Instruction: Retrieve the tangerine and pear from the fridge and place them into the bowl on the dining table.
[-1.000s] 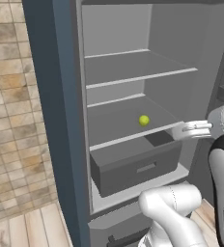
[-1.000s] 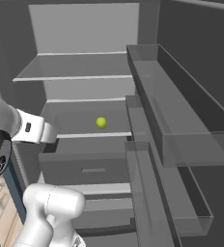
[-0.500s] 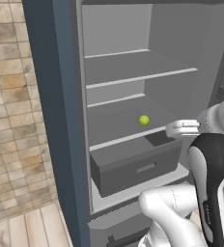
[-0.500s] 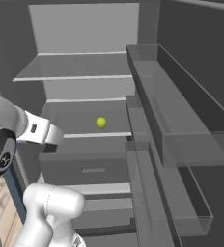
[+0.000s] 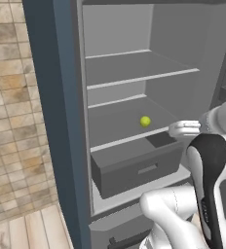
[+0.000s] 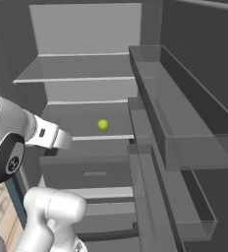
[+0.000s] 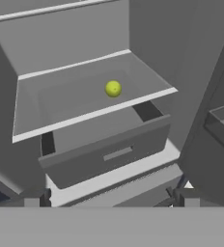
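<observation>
From my remote station I find the fridge [image 5: 56, 97] standing open, with the pear [image 5: 145, 121] resting alone on the lower grey shelf [image 5: 120, 131], toward its front edge and directly above the drawer [image 5: 134, 168], which is pulled partly out. The gripper [image 7: 109, 195] is held outside the compartment in front of the drawer, well apart from the pear, and I note its two fingertips [image 7: 34, 198] standing wide apart at the bottom of the hand view with nothing between them. The door bins [image 6: 185, 133] hang on the open door to the right of the shelves.
</observation>
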